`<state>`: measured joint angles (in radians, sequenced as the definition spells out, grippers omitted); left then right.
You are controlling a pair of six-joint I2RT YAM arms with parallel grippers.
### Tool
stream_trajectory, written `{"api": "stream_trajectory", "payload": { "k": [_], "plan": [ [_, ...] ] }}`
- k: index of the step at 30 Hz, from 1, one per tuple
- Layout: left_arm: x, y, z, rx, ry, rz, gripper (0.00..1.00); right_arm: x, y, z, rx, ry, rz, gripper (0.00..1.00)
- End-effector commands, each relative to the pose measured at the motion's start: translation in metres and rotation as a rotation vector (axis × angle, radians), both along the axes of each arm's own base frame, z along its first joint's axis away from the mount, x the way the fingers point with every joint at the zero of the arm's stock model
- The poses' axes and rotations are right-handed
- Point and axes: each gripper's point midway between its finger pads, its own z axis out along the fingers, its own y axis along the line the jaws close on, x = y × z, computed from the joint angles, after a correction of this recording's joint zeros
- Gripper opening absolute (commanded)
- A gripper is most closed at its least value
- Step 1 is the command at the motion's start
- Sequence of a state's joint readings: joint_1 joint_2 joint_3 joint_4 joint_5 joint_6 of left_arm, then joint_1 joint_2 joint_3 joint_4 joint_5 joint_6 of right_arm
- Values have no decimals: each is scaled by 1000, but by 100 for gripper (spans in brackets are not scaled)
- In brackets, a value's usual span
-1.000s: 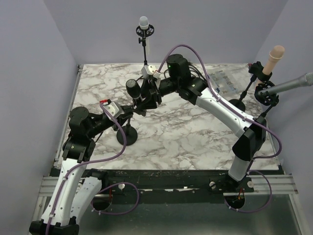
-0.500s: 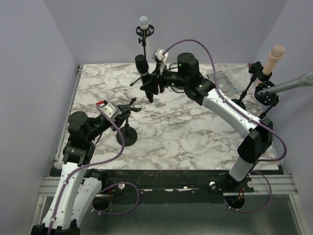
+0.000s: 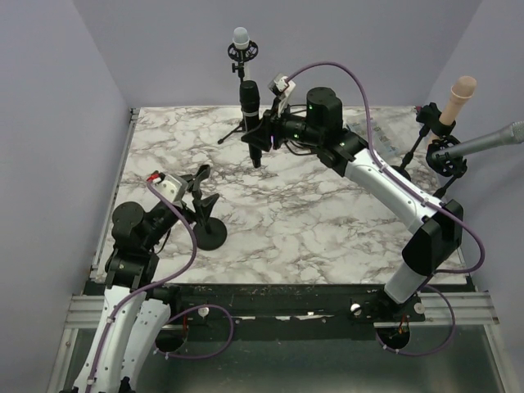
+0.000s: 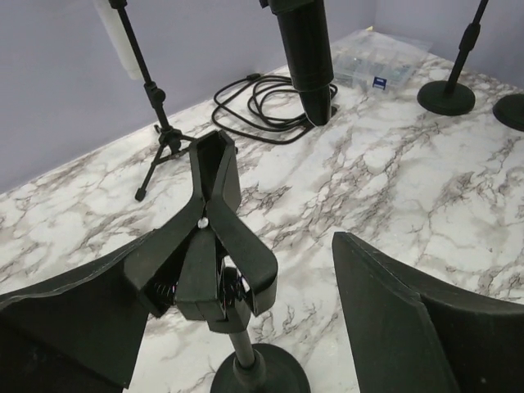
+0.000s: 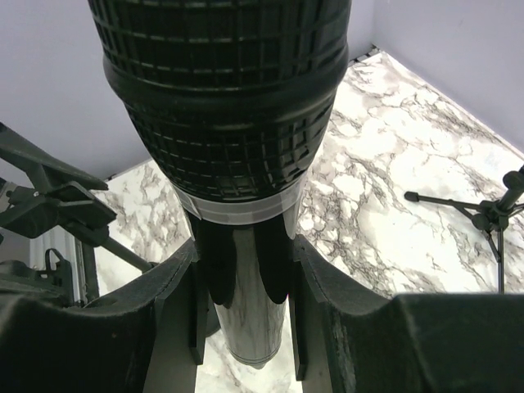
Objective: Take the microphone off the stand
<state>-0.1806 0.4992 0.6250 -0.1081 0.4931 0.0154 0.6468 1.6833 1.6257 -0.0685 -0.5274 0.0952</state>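
Observation:
The black microphone [image 3: 251, 110] hangs upright above the back of the marble table, and my right gripper [image 3: 264, 137] is shut on its body. In the right wrist view its mesh head [image 5: 221, 98] fills the top, with the barrel clamped between both fingers [image 5: 168, 311]. The stand [image 3: 211, 235] is at the near left on its round base. Its black clip [image 4: 209, 246] is empty. My left gripper [image 3: 197, 187] is open, and the clip sits between its spread fingers [image 4: 401, 319], closer to the left one.
A small tripod stand with a white-headed microphone [image 3: 241, 49] is at the back. Two more stands, with a beige microphone [image 3: 458, 94] and a grey one [image 3: 483, 141], crowd the right edge. A coiled black cable [image 4: 262, 102] and a clear plastic box [image 4: 381, 70] lie at the back.
My left gripper has opened off the stand's clip and drawn back toward the near left. My right gripper has carried the microphone away from the clip, turning it upright.

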Motion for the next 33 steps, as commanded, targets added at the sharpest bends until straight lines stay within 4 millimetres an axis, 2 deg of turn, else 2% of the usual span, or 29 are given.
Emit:
{"api": "stream_trajectory", "payload": {
  "k": [1,5,9,13,17,19,25,26,33],
  "plan": [
    [-5,6,13,-63,22,51,87,-5,-2,18,31,-26,-8,1],
    [-12,7,30,-114,69,62,99,-9,-2,16,29,-18,7,1],
    [-15,20,37,-155,134,152,98,-11,-4,18,30,-25,8,1],
    [-13,43,50,-190,198,306,98,-15,-4,20,35,-27,25,1],
    [-22,38,75,-155,230,265,88,-20,-3,22,51,-28,49,1],
    [-24,35,78,-126,253,242,84,-23,-3,23,59,-31,59,1],
    [-19,34,74,-34,334,230,79,-31,-4,24,65,-25,82,1],
    [-17,35,74,-21,352,235,77,-31,-4,30,80,-48,85,1],
    [-7,37,73,25,386,255,66,-35,-2,31,88,-55,109,1]
  ]
}}
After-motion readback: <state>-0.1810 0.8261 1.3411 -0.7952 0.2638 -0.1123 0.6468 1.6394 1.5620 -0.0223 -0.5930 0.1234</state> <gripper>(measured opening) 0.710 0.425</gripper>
